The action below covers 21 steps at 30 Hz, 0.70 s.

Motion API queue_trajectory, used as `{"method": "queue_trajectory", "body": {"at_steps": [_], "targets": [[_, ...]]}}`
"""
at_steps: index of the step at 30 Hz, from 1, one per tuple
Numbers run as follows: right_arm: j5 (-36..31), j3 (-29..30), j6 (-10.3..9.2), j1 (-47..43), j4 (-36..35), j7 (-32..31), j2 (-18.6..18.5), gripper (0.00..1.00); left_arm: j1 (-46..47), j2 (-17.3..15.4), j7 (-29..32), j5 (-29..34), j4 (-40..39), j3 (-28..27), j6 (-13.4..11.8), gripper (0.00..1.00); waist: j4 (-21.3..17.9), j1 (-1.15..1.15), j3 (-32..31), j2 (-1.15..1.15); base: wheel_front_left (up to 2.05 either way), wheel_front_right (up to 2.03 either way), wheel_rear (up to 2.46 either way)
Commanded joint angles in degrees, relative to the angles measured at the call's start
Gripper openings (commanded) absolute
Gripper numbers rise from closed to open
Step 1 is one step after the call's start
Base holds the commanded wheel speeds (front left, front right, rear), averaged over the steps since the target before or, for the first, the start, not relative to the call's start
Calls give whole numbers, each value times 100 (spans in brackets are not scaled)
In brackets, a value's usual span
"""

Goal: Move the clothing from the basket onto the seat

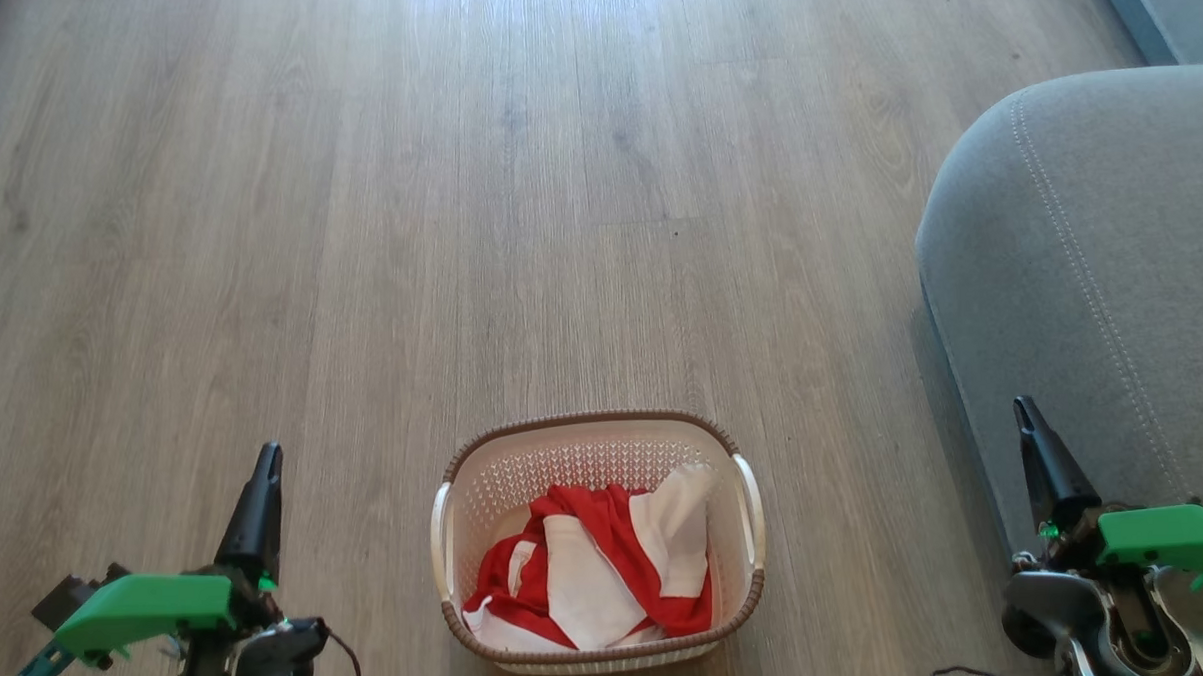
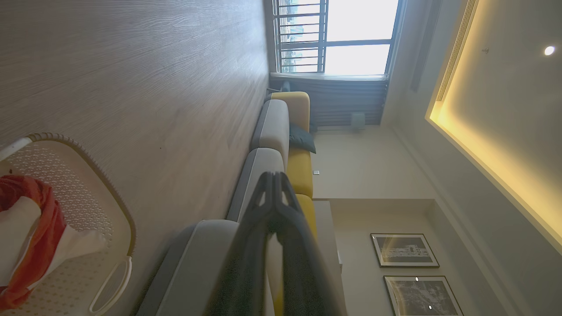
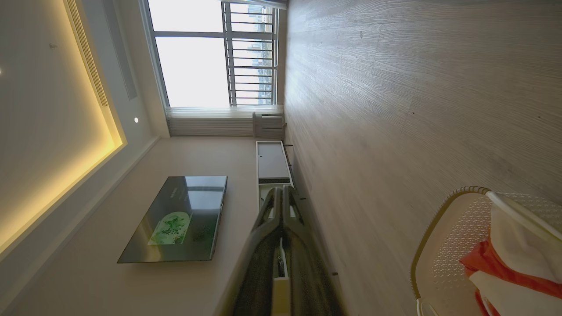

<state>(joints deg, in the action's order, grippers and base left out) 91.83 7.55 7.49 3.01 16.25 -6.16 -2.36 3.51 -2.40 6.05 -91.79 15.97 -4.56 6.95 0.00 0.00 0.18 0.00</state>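
Observation:
The cream basket with a brown rim stands on the wood floor at the bottom centre of the head view. Red and white clothing lies crumpled inside it, also seen as clothing in the left wrist view and clothing in the right wrist view. The grey seat with pale double stitching rises at the right. My left gripper is shut and empty, left of the basket. My right gripper is shut and empty, in front of the seat's side. Fingertips meet in both wrist views: left gripper, right gripper.
Wood floor stretches wide ahead and left of the basket. A long grey and yellow sofa runs toward a window. A television and a low cabinet stand against the opposite wall.

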Motion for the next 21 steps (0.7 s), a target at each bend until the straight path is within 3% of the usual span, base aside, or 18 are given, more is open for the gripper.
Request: {"method": "queue_trajectory", "body": {"at_steps": [1, 21], "targets": [[36, -106, 0, 317, -223, -31, -52, 0, 267, -48, 42, -40, -194, -193, 54, 0, 0, 0, 0, 0, 0, 0, 0], [36, -106, 0, 317, -223, -31, -52, 0, 267, -48, 42, -40, -194, -193, 54, 0, 0, 0, 0, 0, 0, 0, 0]]}}
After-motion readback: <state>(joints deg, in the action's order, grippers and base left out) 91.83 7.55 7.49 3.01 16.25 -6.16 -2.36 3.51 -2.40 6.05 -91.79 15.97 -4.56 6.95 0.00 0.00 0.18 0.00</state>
